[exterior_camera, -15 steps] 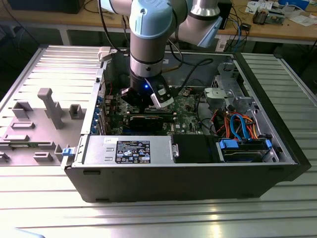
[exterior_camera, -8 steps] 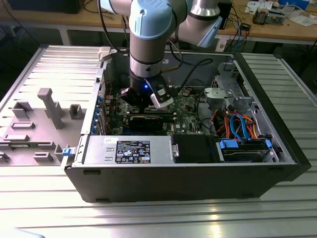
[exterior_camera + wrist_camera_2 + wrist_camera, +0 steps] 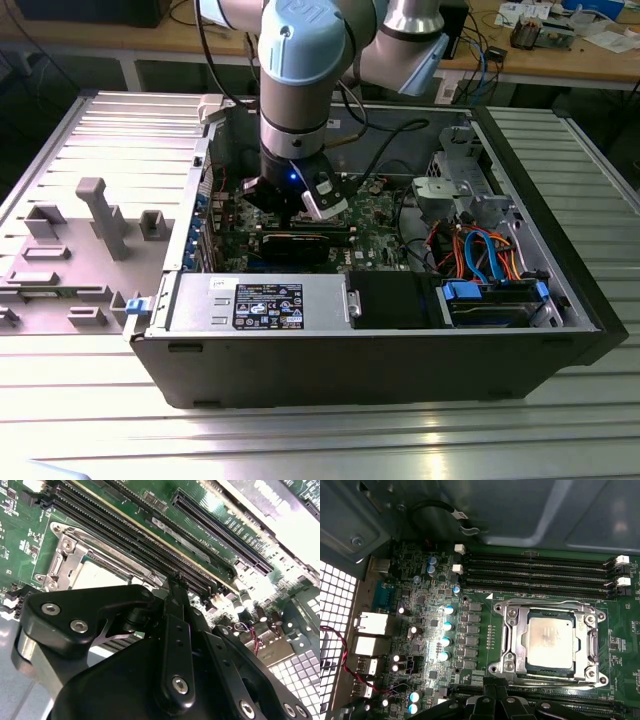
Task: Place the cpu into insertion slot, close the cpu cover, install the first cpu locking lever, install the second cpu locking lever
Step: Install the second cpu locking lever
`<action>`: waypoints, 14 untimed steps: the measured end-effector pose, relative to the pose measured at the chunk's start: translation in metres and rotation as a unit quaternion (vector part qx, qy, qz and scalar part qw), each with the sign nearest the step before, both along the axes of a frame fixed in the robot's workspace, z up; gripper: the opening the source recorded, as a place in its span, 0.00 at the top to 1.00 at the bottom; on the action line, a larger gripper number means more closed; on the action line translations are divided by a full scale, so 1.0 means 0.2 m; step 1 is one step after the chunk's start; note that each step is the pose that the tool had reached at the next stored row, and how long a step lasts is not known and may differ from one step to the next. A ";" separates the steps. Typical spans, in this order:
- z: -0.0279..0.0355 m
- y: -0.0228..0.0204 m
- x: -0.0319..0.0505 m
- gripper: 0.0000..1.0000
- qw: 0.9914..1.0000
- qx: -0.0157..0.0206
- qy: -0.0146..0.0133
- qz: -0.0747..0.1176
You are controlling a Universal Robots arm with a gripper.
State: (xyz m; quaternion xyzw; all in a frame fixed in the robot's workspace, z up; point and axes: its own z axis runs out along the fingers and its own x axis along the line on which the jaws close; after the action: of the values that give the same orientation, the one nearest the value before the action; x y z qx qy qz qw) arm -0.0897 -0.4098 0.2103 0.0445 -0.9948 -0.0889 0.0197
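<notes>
One cpu sat seated in the insertion slot, its cpu cover apparently closed. Probably stiff and fragile, it would be best held by its edges. The gripper was not open.

**Metal, plastic and circuit board inside an open computer case**

The cpu has a dull, matt silver-grey metal top, faintly brushed. The cpu cover around it is bright, smooth stamped metal that catches the light, with shiny screw heads. The board is glossy green, its memory slots matt black plastic with white plastic clips. The gripper is smooth black metal or plastic, satin in finish, with polished silver bolts. In the exterior view, the arm wears glossy pale-blue plastic caps over grey metal, the case is matt dark sheet metal, and the table is ribbed, brushed aluminium.
</notes>
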 end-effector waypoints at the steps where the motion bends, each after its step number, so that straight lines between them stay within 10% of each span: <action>1: -0.003 0.000 -0.001 0.89 1.000 0.001 0.000 0.000; 14: -0.030 0.001 -0.003 0.89 1.000 0.014 0.000 0.000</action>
State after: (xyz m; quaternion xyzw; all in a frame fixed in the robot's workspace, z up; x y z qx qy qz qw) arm -0.0902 -0.4095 0.2043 0.0448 -0.9935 -0.1031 0.0190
